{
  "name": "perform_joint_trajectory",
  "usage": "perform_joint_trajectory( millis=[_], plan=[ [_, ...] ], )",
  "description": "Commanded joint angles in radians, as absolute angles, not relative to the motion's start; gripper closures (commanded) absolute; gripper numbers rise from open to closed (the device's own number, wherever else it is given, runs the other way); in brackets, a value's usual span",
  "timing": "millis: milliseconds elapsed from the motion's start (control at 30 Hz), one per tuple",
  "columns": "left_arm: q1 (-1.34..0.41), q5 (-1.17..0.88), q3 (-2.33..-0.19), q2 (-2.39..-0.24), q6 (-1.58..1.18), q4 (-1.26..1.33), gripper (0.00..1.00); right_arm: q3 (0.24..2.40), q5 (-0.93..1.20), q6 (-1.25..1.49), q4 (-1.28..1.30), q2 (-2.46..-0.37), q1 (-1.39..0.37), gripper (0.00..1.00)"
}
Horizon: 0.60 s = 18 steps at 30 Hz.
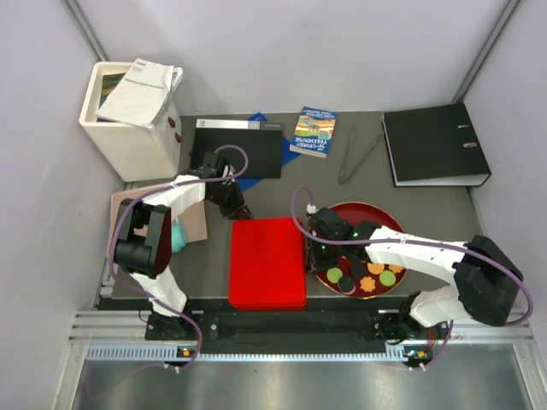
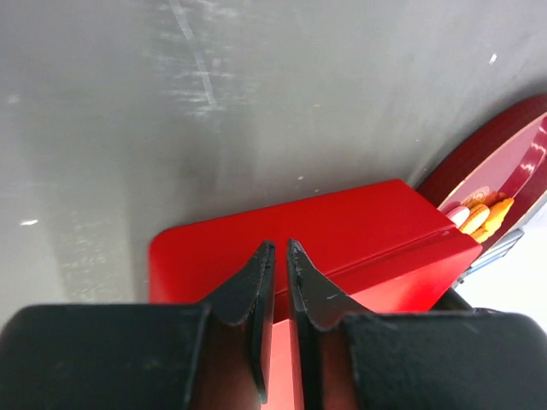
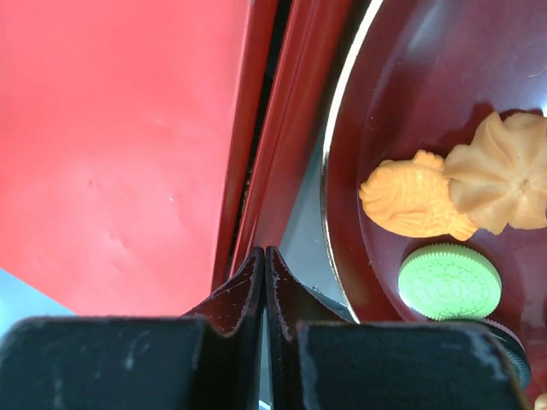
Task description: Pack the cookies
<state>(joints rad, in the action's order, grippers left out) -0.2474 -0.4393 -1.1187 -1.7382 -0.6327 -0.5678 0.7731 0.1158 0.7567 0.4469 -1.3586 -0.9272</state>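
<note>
A flat red rectangular box [image 1: 267, 262] with its lid on lies at the near middle of the grey bench [image 1: 342, 192], and just to its right a dark red round lacquer tray [image 1: 363, 215] is set. The cookies [image 1: 367, 278], small flat pieces in green, black and orange, are gathered on the near part of that tray, outside the box. In the right wrist view an orange fish-shaped cookie [image 3: 414, 196], a pale flower-shaped cookie [image 3: 500, 171] touching it, and a green ridged disc [image 3: 450, 280] are seen close to the tray's left rim. The right tool [image 3: 265, 254] is pressed together with nothing in it, over the narrow gap between box and tray. The left tool [image 2: 279, 248] is drawn together to a thin slit, holding nothing, above the far left edge of the box; contact with the lid cannot be told.
</note>
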Motion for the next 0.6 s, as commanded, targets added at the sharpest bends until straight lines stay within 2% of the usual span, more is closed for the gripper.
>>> perform_joint_trajectory(
  millis=[0, 300, 567],
  plan=[
    [-0.276, -0.482, -1.121, -1.713, -0.623, -0.580, 0.85, 0.839, 0.135, 0.747, 0.387, -1.373, -0.939, 1.00],
    [-0.278, -0.482, -1.124, -1.733, -0.621, -0.575, 0.89, 0.877, 0.058, 0.724, 0.452, -1.339, -0.940, 1.00],
    [-0.278, -0.482, -1.135, -1.752, -0.630, -0.568, 0.89, 0.798, -0.049, 0.745, 0.460, -1.166, -0.939, 1.00]
  ],
)
